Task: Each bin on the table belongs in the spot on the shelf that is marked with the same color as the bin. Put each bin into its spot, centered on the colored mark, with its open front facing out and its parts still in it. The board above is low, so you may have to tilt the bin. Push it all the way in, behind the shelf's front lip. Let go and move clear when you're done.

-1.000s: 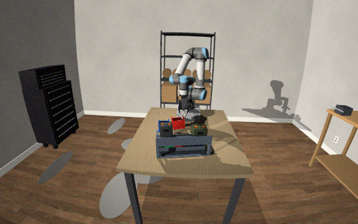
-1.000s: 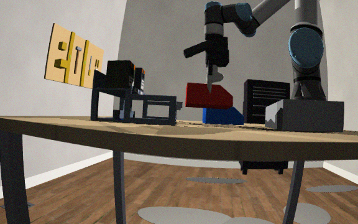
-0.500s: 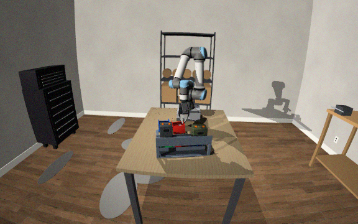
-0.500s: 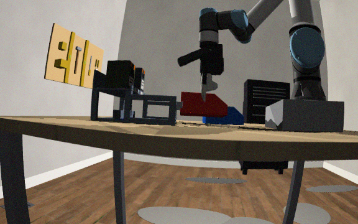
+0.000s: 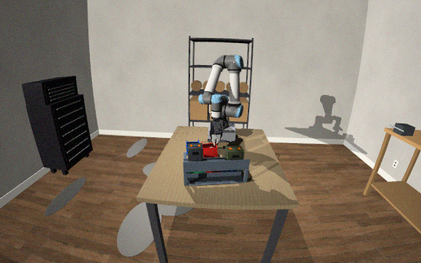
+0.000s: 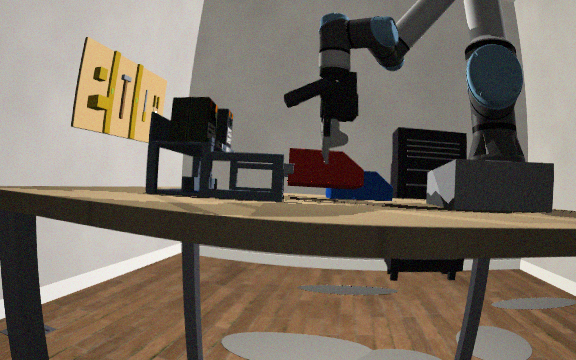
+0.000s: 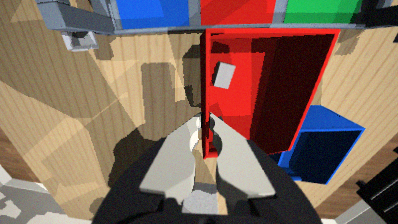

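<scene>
My gripper [image 7: 205,113] is shut on the left side wall of the red bin [image 7: 265,90] and holds it just above the table. A small grey part [image 7: 224,76] lies inside the bin. The bin's far end is at the front of the grey shelf [image 6: 213,167], in line with the red mark [image 7: 237,11], which lies between a blue mark [image 7: 152,12] and a green mark [image 7: 320,10]. In the exterior view the red bin [image 6: 323,170] hangs level under the gripper [image 6: 329,145], its sloped end away from the shelf. The blue bin [image 7: 320,145] sits on the table beside it.
Two dark boxes [image 5: 195,150] [image 5: 234,152] stand on top of the shelf [image 5: 215,169]. The robot's grey base block [image 6: 493,185] is on the table behind the bins. A black tool cabinet [image 5: 58,122] and a wooden side table [image 5: 415,164] stand off the table.
</scene>
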